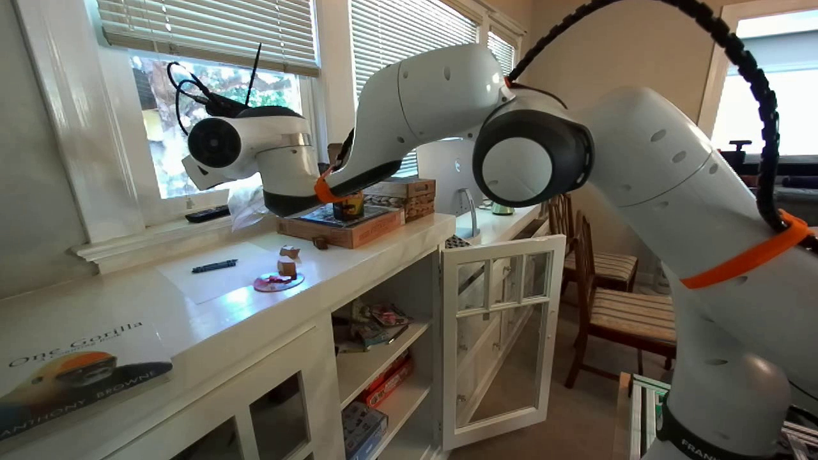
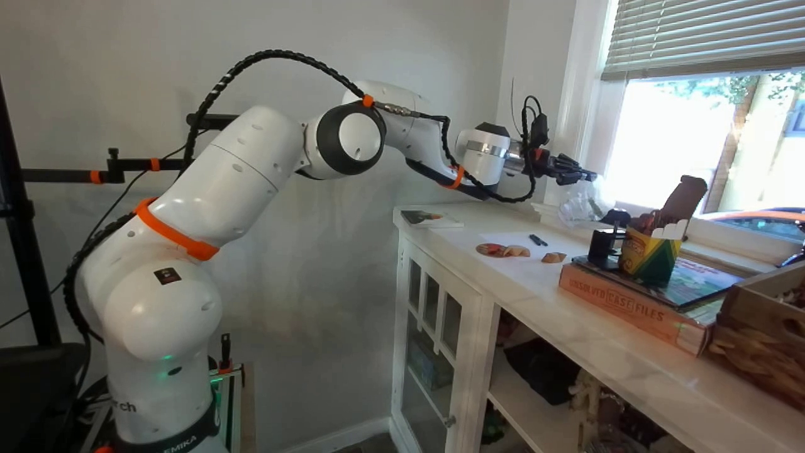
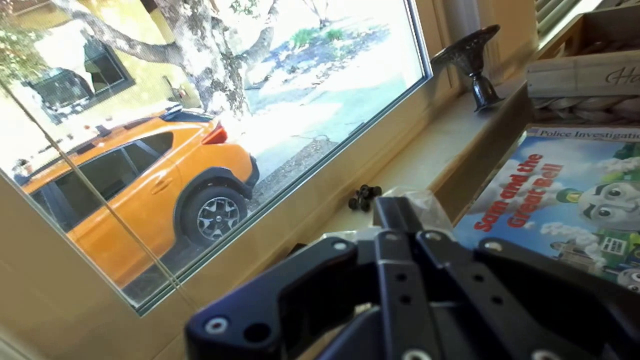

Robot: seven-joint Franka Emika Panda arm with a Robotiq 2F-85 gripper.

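My gripper point(image 2: 590, 176) reaches out level toward the window, over the sill. In the wrist view its two black fingers meet along their length at the tips. A crumpled clear plastic bag point(image 2: 580, 204) appears pinched at the fingertips and hangs below them; in the wrist view the bag point(image 3: 432, 210) shows on both sides of the fingers. In an exterior view the bag point(image 1: 248, 201) hangs by the sill, while the wrist hides the fingers. Just past the tips, a small black wheeled object point(image 3: 363, 197) rests on the sill.
Close by is a box labelled Unsolved Case Files point(image 2: 619, 305), bearing a picture book point(image 3: 540, 200) and a crayon box point(image 2: 651, 255). A dark stemmed holder point(image 3: 481, 90) stands on the sill. Paper with a black pen point(image 1: 215, 266) and disc point(image 1: 271, 284) lies on the counter. A cabinet door point(image 1: 505, 308) stands ajar.
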